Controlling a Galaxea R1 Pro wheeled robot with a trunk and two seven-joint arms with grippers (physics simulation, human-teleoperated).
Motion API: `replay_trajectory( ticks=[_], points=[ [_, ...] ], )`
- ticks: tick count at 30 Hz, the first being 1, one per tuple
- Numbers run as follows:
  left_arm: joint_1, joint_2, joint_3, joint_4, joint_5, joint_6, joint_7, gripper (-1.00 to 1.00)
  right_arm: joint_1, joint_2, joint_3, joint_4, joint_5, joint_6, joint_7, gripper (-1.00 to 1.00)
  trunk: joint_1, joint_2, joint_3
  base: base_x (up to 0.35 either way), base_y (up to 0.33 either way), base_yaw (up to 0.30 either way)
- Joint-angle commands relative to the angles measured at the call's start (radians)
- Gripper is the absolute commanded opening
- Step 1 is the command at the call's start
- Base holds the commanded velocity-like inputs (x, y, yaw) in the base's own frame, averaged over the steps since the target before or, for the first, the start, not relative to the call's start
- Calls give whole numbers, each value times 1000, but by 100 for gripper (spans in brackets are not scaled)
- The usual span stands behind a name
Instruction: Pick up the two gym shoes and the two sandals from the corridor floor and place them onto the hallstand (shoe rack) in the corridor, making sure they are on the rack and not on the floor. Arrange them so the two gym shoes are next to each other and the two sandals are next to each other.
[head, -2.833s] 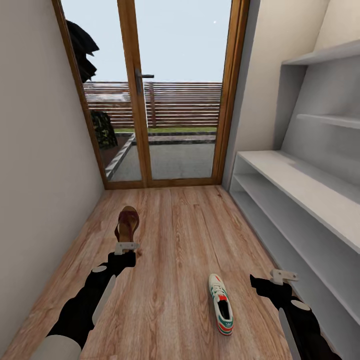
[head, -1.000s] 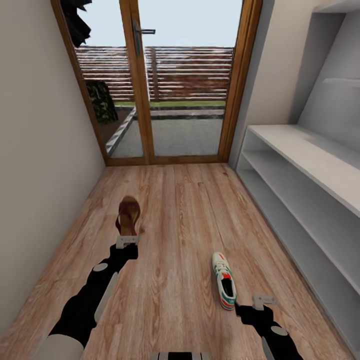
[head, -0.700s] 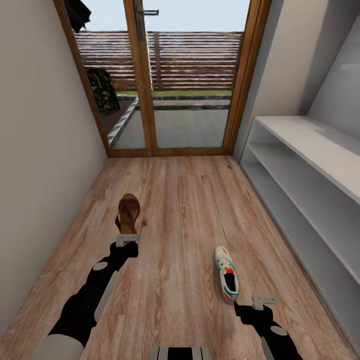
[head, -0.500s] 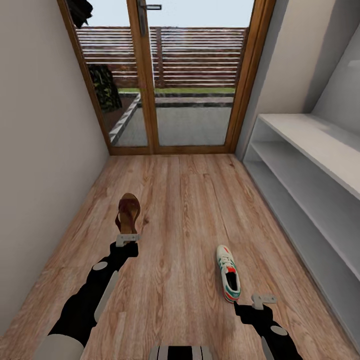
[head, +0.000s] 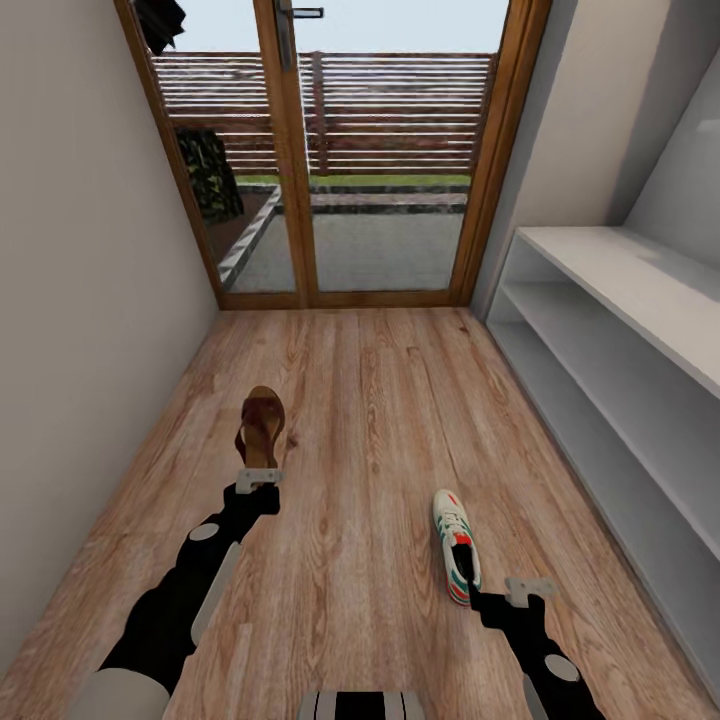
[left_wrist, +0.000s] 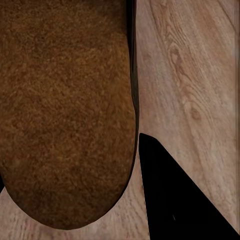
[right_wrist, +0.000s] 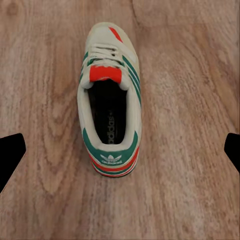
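One dark-brown sandal (head: 260, 425) is held above the wood-plank corridor floor (head: 370, 390) at the left, toe toward the door. My left gripper (head: 258, 480) holds it by its heel; in the left wrist view the sandal's heel (left_wrist: 65, 110) looms close, with one black finger (left_wrist: 172, 200) beside it. One white gym shoe (head: 457, 548) with green stripes lies at the right. My right gripper (head: 528, 588) is open just behind its heel. The right wrist view looks down on the gym shoe (right_wrist: 110, 100), with the fingertips (right_wrist: 11, 152) spread wide at either side. The white hallstand (head: 620, 285) runs along the right wall.
A wood-framed glass door (head: 345, 170) closes the far end of the corridor. A plain wall (head: 80, 300) bounds the left side. Bare floor lies between the two shoes and up to the door.
The view tilted down and moved forward, then steadied. In the last half second my right gripper edged closer to the gym shoe's heel. The left gripper shifted only slightly.
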Motion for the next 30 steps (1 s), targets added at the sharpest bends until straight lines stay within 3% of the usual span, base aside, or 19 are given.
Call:
replay_trajectory(
  ticks=[1,15,30],
  points=[
    [0,0,-7,-1,6,6,-2,-100,0,0,0,-1,1,-6,1,100,0,0,-1,0,0,0],
    [0,0,-23,-1,6,7,-2,-100,0,1,1,-1,3,-25,-1,100,0,0,-1,0,0,0],
    [0,1,-23,-1,6,2,-2,-100,0,1,0,-1,-2,-25,-1,100,7,-4,-79,0,0,0]
  ],
)
